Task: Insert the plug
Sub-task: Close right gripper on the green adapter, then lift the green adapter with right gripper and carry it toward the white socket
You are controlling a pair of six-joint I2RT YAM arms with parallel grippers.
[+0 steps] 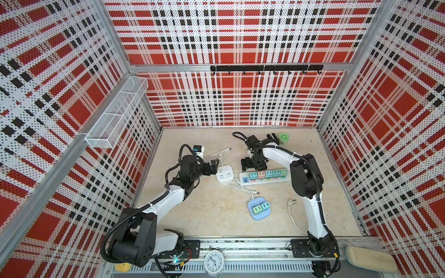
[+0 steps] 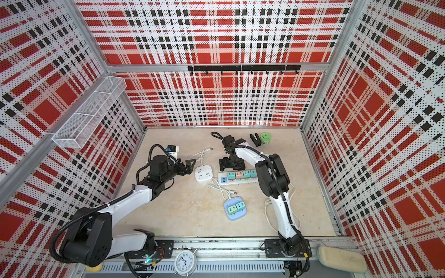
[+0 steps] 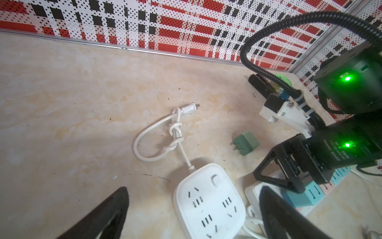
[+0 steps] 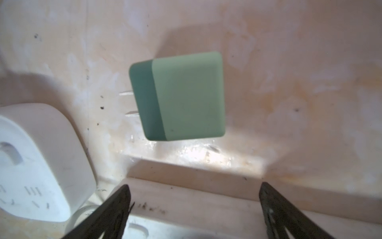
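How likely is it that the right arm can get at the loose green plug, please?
Probably yes: the right gripper hangs open, pointed at the green plug, which lies on bare table, nothing between.

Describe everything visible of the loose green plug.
The plug is a rounded block of smooth, matte-looking plastic: pale green body, darker green band at the end with two flat prongs. It lies on its side on the table, touching nothing else; the open right end effector does not hold it.
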